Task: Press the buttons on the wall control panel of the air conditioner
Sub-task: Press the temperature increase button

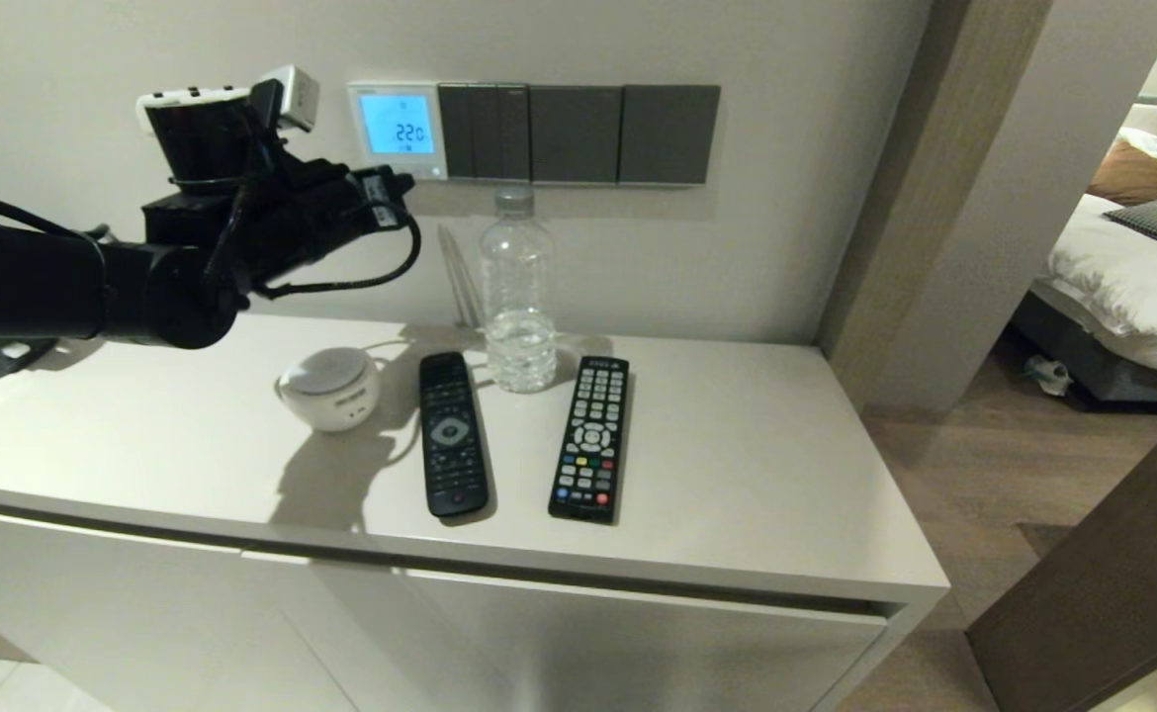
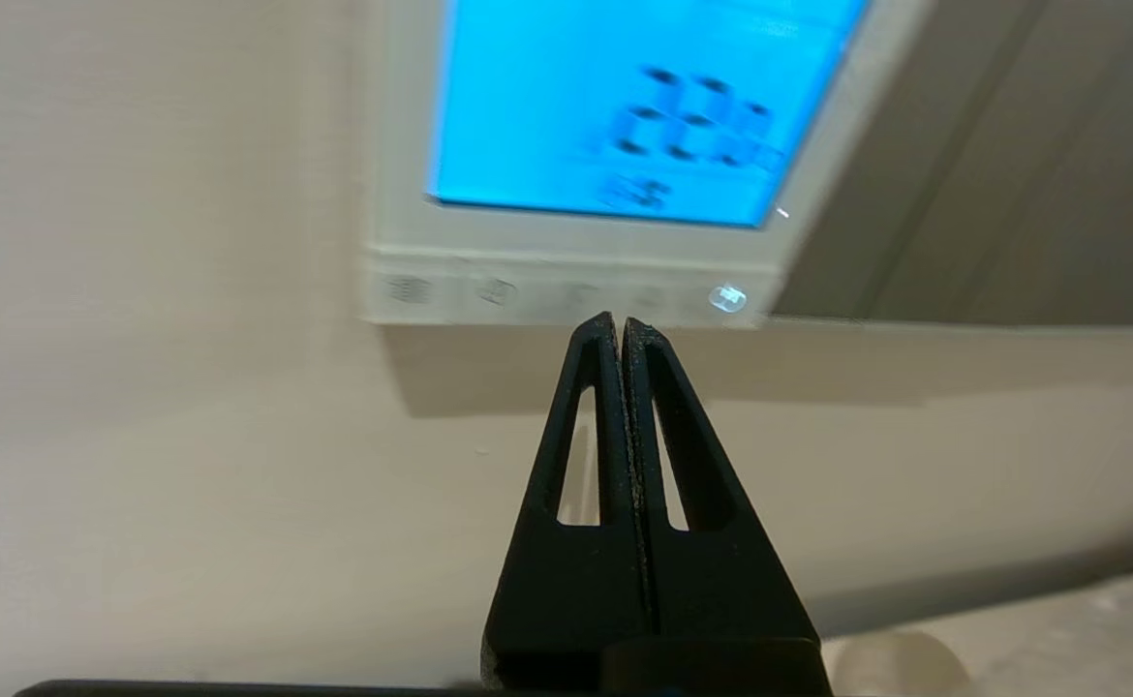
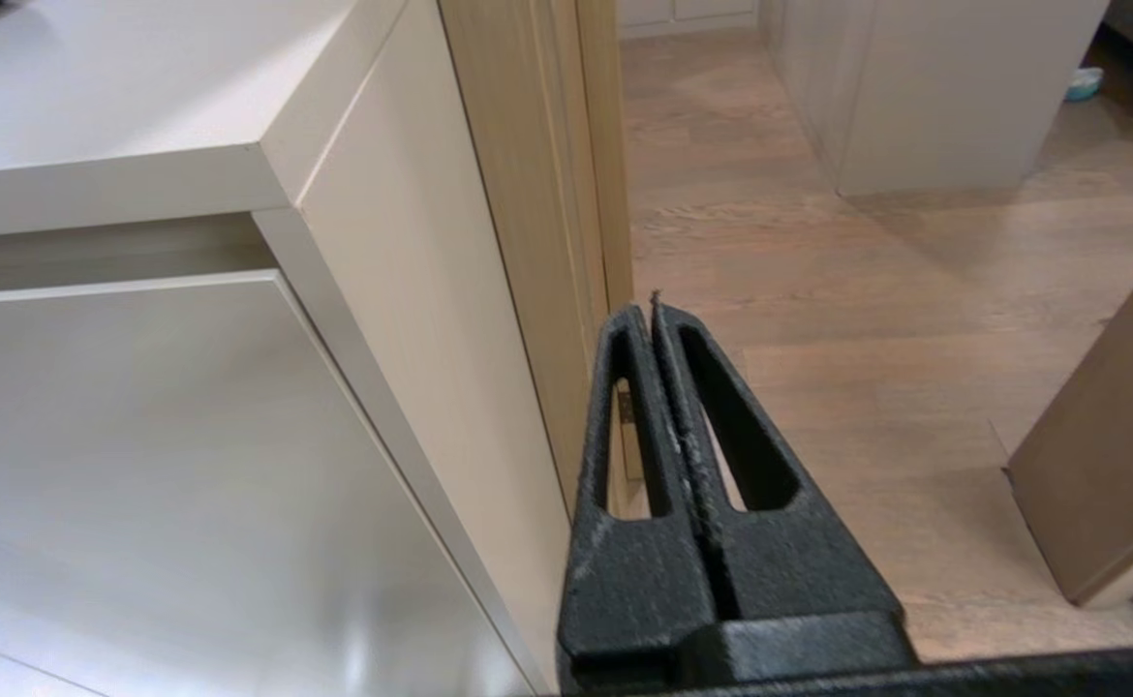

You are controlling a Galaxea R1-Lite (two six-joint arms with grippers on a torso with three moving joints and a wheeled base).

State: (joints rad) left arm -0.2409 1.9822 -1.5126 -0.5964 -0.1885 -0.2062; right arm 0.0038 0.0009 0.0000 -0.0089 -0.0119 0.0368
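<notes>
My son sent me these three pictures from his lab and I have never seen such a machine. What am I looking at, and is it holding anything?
It is a two-armed robot. The wide picture comes from a camera on its head; the other two come from cameras on its wrists, looking along black pincer fingers. The left gripper, shut and empty, points at the row of small buttons under the lit blue screen of the wall control panel. The right gripper, also shut and empty, hangs parked beside the cabinet. On the cabinet top lie two black remotes, a water bottle and a small white round device.
</notes>
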